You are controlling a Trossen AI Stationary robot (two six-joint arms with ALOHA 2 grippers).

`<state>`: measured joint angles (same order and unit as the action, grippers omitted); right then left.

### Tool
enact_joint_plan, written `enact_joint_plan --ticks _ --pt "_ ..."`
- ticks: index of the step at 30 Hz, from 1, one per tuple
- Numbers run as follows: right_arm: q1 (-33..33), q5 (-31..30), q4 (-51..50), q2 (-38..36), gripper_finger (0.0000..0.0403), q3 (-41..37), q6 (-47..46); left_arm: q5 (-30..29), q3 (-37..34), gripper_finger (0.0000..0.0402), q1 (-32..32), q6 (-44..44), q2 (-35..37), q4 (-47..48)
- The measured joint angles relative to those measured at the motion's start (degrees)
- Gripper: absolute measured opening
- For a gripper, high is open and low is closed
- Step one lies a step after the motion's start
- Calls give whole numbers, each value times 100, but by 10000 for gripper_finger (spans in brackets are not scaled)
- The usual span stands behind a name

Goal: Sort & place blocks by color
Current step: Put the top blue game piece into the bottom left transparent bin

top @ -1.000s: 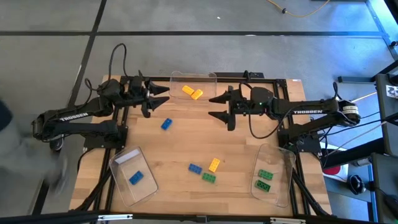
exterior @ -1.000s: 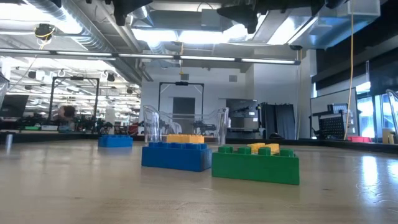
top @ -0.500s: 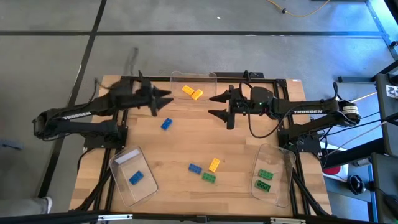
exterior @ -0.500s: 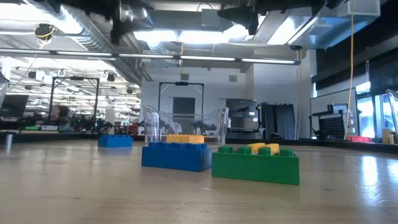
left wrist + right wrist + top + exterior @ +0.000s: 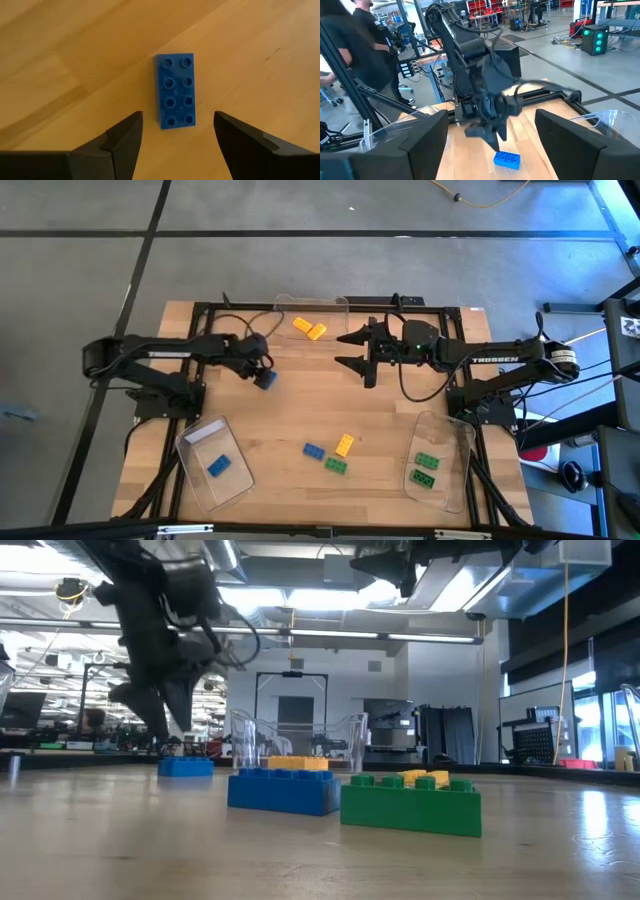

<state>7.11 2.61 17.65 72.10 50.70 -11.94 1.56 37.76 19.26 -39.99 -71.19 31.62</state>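
Note:
My left gripper (image 5: pixel 260 368) (image 5: pixel 172 728) points down, open, just above a lone blue block (image 5: pixel 268 380) (image 5: pixel 176 90) lying flat on the table. Its fingers stand on either side of the block without touching it. My right gripper (image 5: pixel 350 350) (image 5: pixel 492 150) hovers open, high over the far middle. Near the middle front, a blue block (image 5: pixel 314 450), a yellow block (image 5: pixel 345 444) and a green block (image 5: pixel 336 466) lie close together. Two yellow blocks (image 5: pixel 309 328), one blue block (image 5: pixel 218 466) and two green blocks (image 5: pixel 425 468) lie in trays.
Three clear trays sit on the table: one at the far edge (image 5: pixel 285 302), one at the near left (image 5: pixel 195 442), one at the near right (image 5: pixel 455 442). A black frame borders the tabletop. A person (image 5: pixel 360 50) stands in the room beyond the table's left side.
My left gripper has swung from its level pose at the far left toward the near edge and down. It has tipped to point down and now stands over the lone blue block. The blocks have stayed where they were.

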Motion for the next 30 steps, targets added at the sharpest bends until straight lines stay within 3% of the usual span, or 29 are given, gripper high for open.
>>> enact_joint_plan --ticks 7,22,30 --pt "0 -2 -53 0 300 0 -155 -30 2 237 -208 -260 -738 -535" --pt "-2 -13 -85 0 300 0 -151 -730 33 235 -554 -297 -1448 -556" --pt "-2 -13 -87 0 300 0 -151 -822 22 192 -561 -295 -1463 -534"
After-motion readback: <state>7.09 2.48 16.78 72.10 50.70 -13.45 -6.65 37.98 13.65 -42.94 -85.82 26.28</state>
